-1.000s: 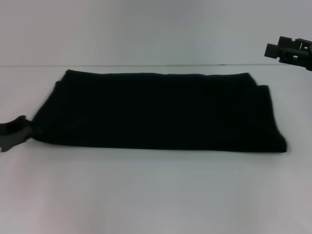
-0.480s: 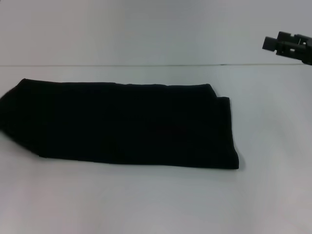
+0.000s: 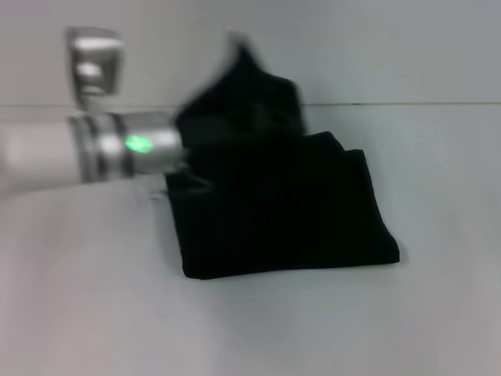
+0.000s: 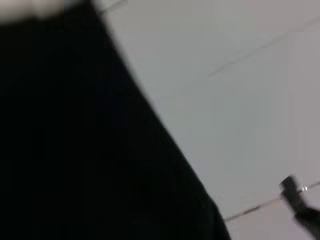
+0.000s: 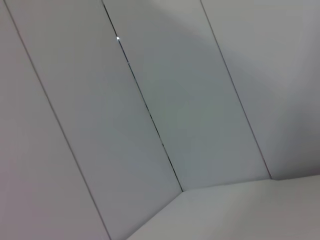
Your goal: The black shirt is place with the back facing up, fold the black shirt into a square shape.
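Black shirt (image 3: 282,211) apparently under left arm (image 3: 94,149)

black shirt (image 4: 75,150) fills near side | pale surface (image 4: 225,100) beyond — perhaps table

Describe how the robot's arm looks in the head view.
The left arm is a white tube ending in a silver wrist section with dark rings and a glowing green light. A silver block sits above it. Its pincer is lost against the black shirt. The right arm is out of that view.
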